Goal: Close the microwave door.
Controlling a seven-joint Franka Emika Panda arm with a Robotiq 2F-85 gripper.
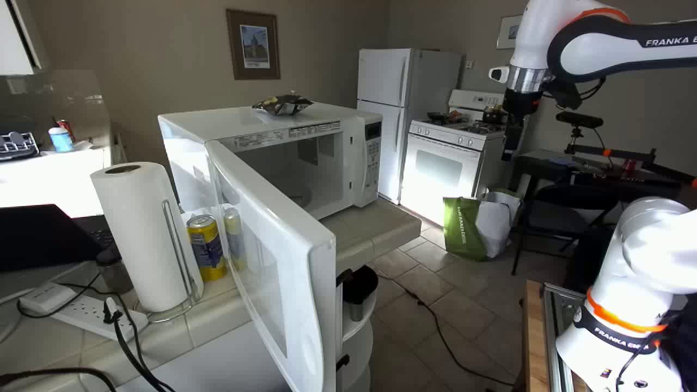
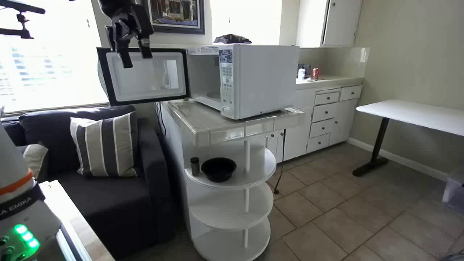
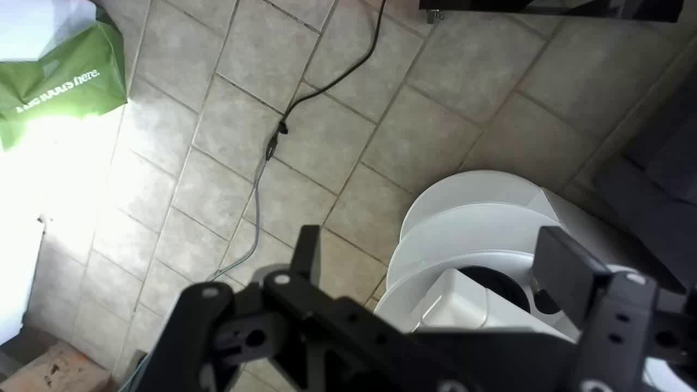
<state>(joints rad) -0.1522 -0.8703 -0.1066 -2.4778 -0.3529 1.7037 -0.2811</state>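
Observation:
The white microwave door [image 1: 310,234] stands wide open, swung out from the left of the white microwave [image 1: 185,128]. The door's inner side with its dark border and grey window [image 2: 145,81] faces the camera in an exterior view, where the microwave [image 2: 268,79] shows its open cavity. My gripper [image 2: 137,58] is open and empty. It overlaps the door there, but an exterior view shows the gripper [image 1: 511,149] well apart from it, beyond the microwave's front. In the wrist view my gripper [image 3: 435,253] points down with fingers wide apart; the door is not clearly visible there.
A chip bag [image 1: 283,104] lies on the microwave. A paper towel roll [image 1: 144,239] and a yellow can [image 1: 207,247] stand behind the door. Round shelves [image 2: 232,208] with a black bowl [image 2: 218,169] are under the tiled counter [image 2: 221,127]. A sofa [image 2: 90,203] stands beside it.

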